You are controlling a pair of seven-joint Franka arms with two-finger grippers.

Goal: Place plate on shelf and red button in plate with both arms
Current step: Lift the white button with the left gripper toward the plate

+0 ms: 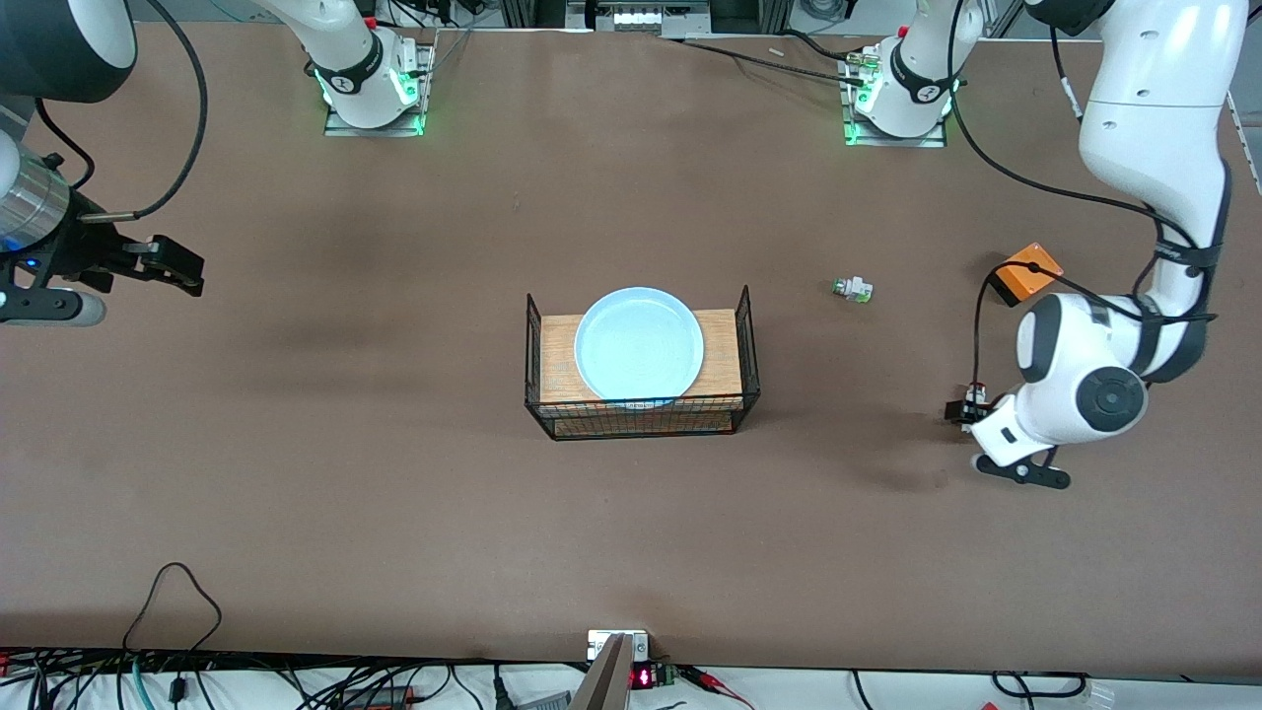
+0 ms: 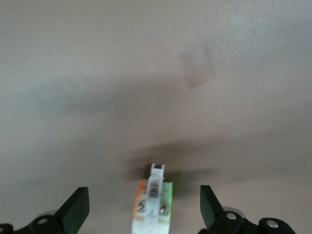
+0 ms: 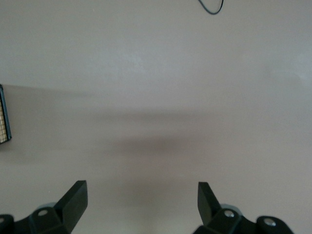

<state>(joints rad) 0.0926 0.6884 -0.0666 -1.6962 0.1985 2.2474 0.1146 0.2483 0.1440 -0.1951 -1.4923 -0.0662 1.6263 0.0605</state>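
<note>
My left hand (image 2: 145, 207) hangs wide open astride the red button (image 2: 152, 204) on the surface (image 1: 394, 513), my right hand (image 3: 141, 204) waits empty and open at its own end, the plate (image 1: 639, 343) resting in the wire basket (image 1: 746, 345).

My left gripper (image 2: 144, 207) hangs low, fingers spread wide; my right gripper (image 3: 141, 204) hovers open, arm raised sideways.

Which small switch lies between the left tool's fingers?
The red button, between the open left tool; the green-capped switch lies apart, closer to the basket.
</note>
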